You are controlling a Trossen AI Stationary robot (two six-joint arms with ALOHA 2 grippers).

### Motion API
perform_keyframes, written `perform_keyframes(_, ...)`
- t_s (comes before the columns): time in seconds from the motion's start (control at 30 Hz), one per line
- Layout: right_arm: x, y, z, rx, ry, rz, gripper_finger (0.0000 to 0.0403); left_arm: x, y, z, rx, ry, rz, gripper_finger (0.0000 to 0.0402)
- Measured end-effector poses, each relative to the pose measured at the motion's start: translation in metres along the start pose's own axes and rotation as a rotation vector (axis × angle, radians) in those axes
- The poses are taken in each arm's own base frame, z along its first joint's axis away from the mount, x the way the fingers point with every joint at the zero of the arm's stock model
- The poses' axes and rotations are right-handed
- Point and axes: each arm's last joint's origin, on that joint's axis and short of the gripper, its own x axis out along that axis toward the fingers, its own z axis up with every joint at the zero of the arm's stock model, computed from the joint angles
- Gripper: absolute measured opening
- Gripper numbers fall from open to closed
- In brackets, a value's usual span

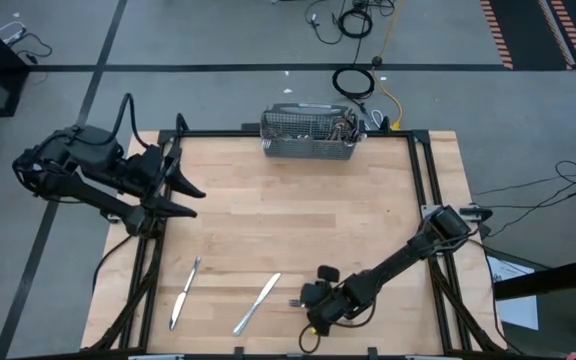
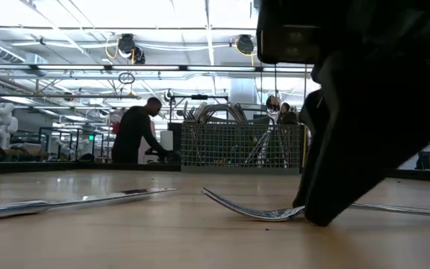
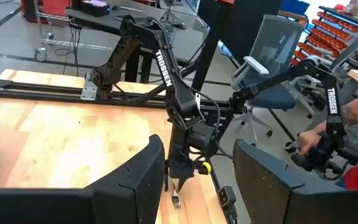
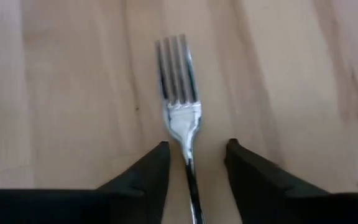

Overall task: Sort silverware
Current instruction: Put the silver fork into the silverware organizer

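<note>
A wire basket (image 1: 308, 137) holding cutlery stands at the table's (image 1: 298, 230) far edge, two knives (image 1: 185, 293) (image 1: 256, 303) lie side by side near the front edge, and right of them a fork (image 4: 180, 106) lies flat, its handle seemingly between the right gripper's (image 4: 194, 163) fingertips.

Fork (image 2: 256, 211) under right tool (image 2: 327, 213), basket (image 2: 241, 146) behind
</note>
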Motion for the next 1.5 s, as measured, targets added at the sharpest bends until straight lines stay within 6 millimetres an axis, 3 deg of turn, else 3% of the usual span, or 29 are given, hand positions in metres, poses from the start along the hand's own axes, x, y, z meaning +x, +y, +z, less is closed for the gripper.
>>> perform_keyframes(0.17,0.004,-0.007,0.001,0.048,0.026,-0.026,0.0021,0.0,0.001,0.0,0.0,-0.008,0.027,0.0191)
perform_keyframes(0.43,-0.003,-0.022,0.018,0.048,0.025,-0.018,0.0003,0.0,0.001,0.0,0.044,-0.012,0.047,0.0191)
perform_keyframes(0.53,-0.01,-0.037,0.027,0.004,-0.003,-0.102,0.0002,0.0,0.003,0.001,0.084,-0.021,0.092,0.0191)
perform_keyframes(0.67,-0.021,-0.076,0.05,0.009,-0.102,-0.337,0.0002,-0.001,0.004,0.001,0.133,-0.03,0.134,0.0191)
perform_keyframes(0.8,-0.05,-0.118,0.094,0.099,-0.292,-0.434,0.0001,-0.001,0.004,0.003,0.175,-0.05,0.15,0.0191)
perform_keyframes(1.0,-0.106,-0.179,0.169,0.129,-0.744,-0.389,0.0001,-0.001,0.003,0.006,0.21,-0.079,0.149,0.0191)
perform_keyframes(1.13,-0.141,-0.218,0.203,0.129,-1.07,-0.328,0.0001,-0.001,0.003,0.007,0.234,-0.086,0.15,0.0191)
perform_keyframes(1.3,-0.171,-0.272,0.222,0.131,-1.411,-0.279,0.0,-0.001,0.004,0.007,0.294,-0.084,0.178,0.0191)
perform_keyframes(1.5,-0.163,-0.33,0.225,0.191,-1.502,-0.306,0.0,-0.002,0.006,0.008,0.337,-0.084,0.254,0.0191)
